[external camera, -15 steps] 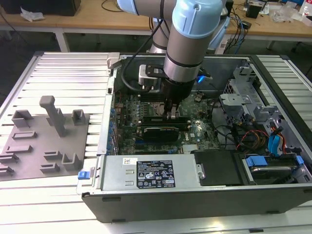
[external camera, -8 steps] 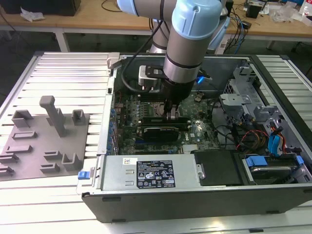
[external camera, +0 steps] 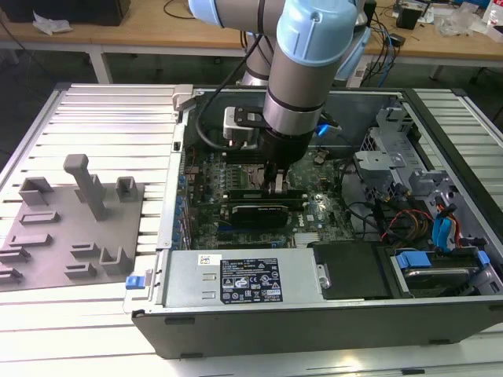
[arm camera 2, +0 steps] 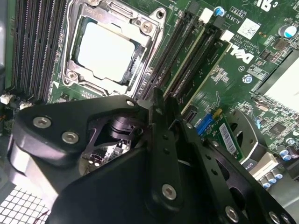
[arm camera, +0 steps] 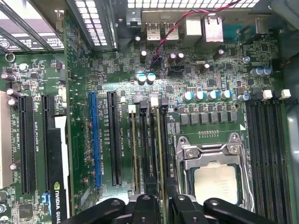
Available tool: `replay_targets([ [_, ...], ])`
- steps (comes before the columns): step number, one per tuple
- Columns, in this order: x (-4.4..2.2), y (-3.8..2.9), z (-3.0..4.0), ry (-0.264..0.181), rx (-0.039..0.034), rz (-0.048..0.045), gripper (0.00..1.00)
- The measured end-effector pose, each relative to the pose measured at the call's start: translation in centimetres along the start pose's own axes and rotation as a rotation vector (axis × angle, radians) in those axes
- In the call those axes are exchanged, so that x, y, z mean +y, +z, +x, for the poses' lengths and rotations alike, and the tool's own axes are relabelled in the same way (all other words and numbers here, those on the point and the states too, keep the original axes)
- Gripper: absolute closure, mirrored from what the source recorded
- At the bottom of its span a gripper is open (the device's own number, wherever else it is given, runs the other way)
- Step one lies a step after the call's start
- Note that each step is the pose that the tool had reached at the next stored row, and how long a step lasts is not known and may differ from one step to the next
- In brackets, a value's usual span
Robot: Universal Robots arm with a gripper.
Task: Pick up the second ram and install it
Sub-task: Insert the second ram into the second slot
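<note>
Beside the processor socket (arm camera: 212,179), the narrow-set fingers (arm camera: 183,205) pinch the second ram (arm camera: 159,144), a thin greenish-grey board standing on edge in a black slot, with white board lettering alongside that I cannot tell apart.

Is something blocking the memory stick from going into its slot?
Nothing that I can see. The tool is down inside the computer case, right over the second ram. The ram already seems to stand among the black slots beside the processor socket. No cable or part lies across it.
</note>
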State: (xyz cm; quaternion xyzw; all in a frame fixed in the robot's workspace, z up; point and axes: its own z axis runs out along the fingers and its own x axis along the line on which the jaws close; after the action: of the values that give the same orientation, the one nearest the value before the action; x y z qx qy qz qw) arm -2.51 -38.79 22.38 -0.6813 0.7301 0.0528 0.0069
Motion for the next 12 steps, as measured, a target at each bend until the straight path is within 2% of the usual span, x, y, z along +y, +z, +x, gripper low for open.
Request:
replay_targets([
  [2,0.03,-0.51,-0.05,0.0,0.0007,0.0002,0.79],
  [4,0.16,-2.19,-0.32,0.0,0.0054,0.0007,0.79],
  [6,0.24,-3.11,-0.65,0.001,0.0119,0.0013,0.79],
  [7,0.31,-3.89,-0.96,0.001,0.0197,0.0021,0.8],
  [8,0.34,-4.24,-1.07,0.001,0.0223,0.0022,0.8],
  [9,0.37,-4.58,-1.22,0.001,0.0253,0.0025,0.87],
  [10,0.4,-4.97,-1.35,0.002,0.0273,0.0025,0.89],
  [12,0.42,-5.28,-1.41,0.001,0.0279,0.0027,0.89],
])
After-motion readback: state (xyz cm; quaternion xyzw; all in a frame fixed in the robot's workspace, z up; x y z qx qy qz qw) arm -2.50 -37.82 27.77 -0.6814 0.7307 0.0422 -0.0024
